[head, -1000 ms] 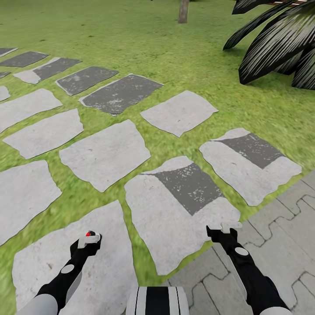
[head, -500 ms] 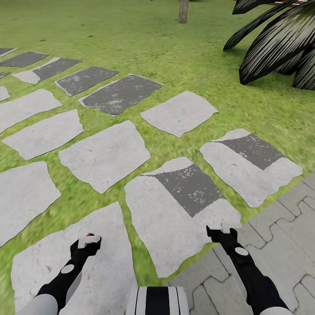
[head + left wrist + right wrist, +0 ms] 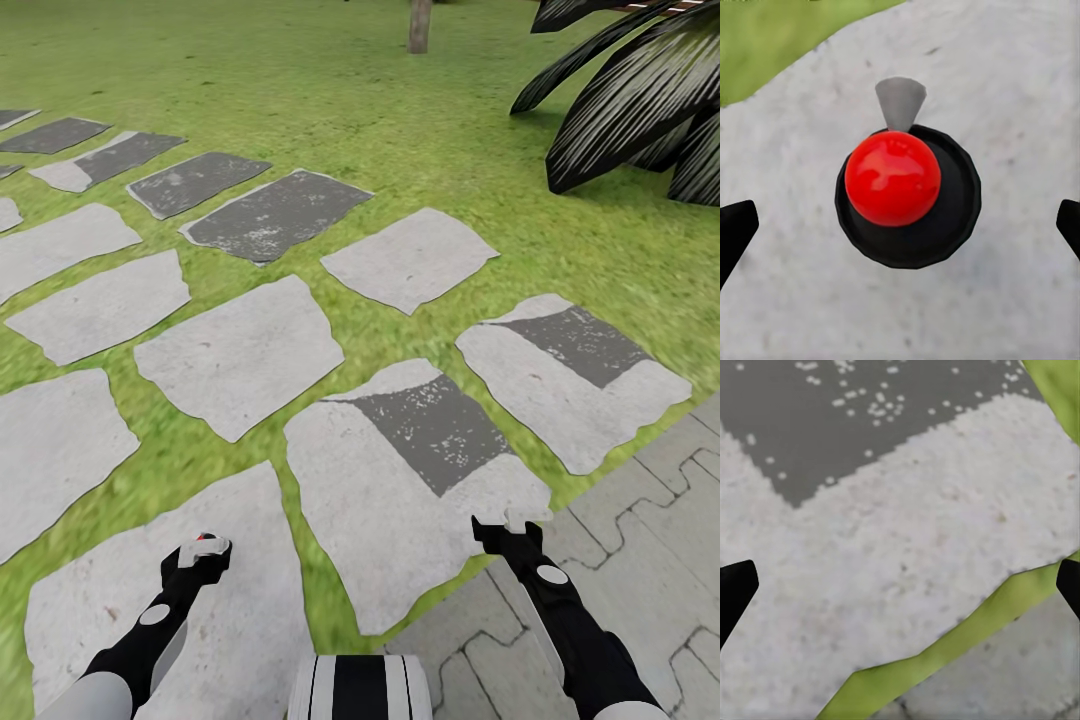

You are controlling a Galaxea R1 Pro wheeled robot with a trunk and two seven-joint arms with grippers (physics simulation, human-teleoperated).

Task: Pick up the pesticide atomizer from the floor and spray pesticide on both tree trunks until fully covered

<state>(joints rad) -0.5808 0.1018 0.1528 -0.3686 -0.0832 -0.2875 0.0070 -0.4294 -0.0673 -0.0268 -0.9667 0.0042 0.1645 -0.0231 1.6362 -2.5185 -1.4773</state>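
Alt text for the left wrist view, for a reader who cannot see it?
Seen from directly above, a pesticide atomizer, a black round body with a glossy red ball top and a grey nozzle, stands on a pale grey stepping stone. The left gripper's black fingertips sit wide apart at either side, not touching it.

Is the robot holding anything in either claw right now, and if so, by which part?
Nothing. The left gripper hangs open above the red-topped atomizer, fingers clear of it. The right gripper is open over a stepping stone.
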